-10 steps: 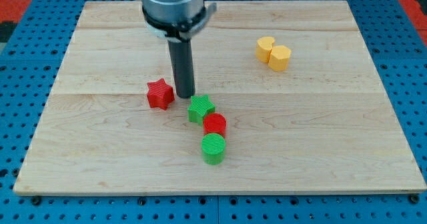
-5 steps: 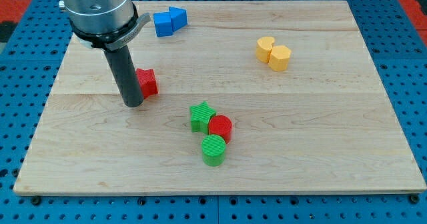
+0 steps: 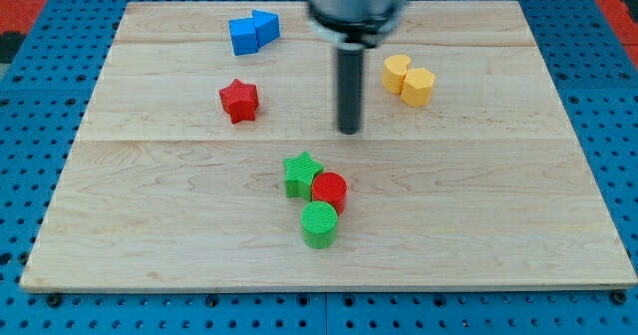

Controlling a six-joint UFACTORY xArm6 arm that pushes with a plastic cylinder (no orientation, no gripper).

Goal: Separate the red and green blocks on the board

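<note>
Tool first: my tip (image 3: pixel 349 131) stood on the wooden surface (image 3: pixel 150 225) near its middle, touching no block — a bare straight rod with nothing to open or close, and it held nothing. It hung from a grey cylindrical mount at the far edge of the view.

Nearer than my tip and a little to its left sat a tight cluster of three blocks. A green star (image 3: pixel 301 173) was the farthest of them, a red cylinder (image 3: pixel 329 190) lay just to its right and touched it, and a green cylinder (image 3: pixel 319 223) sat nearest of all, pressed against the red cylinder. My tip was apart from this cluster, with bare wood between it and the green star.

A red star (image 3: pixel 239 101) sat alone to the left of my tip, slightly farther back, and well apart from the cluster.

Two blue blocks (image 3: pixel 252 32) lay touching each other at the far left — their exact shapes were hard to make out. Two yellow blocks (image 3: pixel 410 78), also touching, sat to the right of my tip and a little farther back.
</note>
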